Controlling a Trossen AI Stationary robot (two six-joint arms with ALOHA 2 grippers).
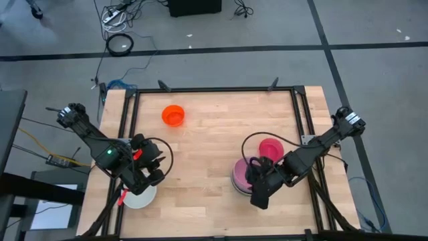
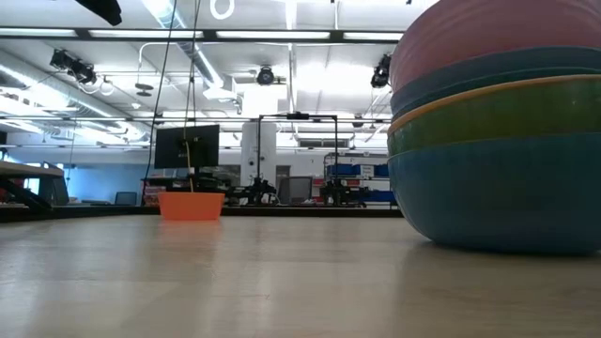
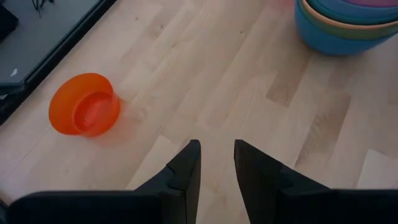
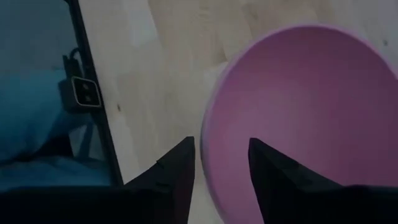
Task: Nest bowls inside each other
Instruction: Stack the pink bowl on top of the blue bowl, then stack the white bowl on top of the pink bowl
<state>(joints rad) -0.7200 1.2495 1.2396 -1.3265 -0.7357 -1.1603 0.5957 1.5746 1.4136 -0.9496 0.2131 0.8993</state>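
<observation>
A stack of nested bowls (image 1: 238, 175) stands right of the table's middle, pink on top (image 4: 298, 106), with teal, orange, green and blue below (image 2: 498, 122). My right gripper (image 4: 217, 146) hangs over its near rim, open. One finger is outside the pink rim and one inside; I cannot tell whether they touch. A small magenta bowl (image 1: 270, 148) sits just behind the stack. An orange bowl (image 1: 172, 115) sits upright at the far left. A white bowl (image 1: 139, 197) rests near the front left corner, and my left gripper (image 3: 216, 155) is behind and to the right of it, open and holding nothing.
A black frame rail (image 1: 214, 89) borders the table on all sides. Bare wood (image 1: 200, 161) lies between the orange bowl and the stack. Cables lie on the floor beyond the far edge.
</observation>
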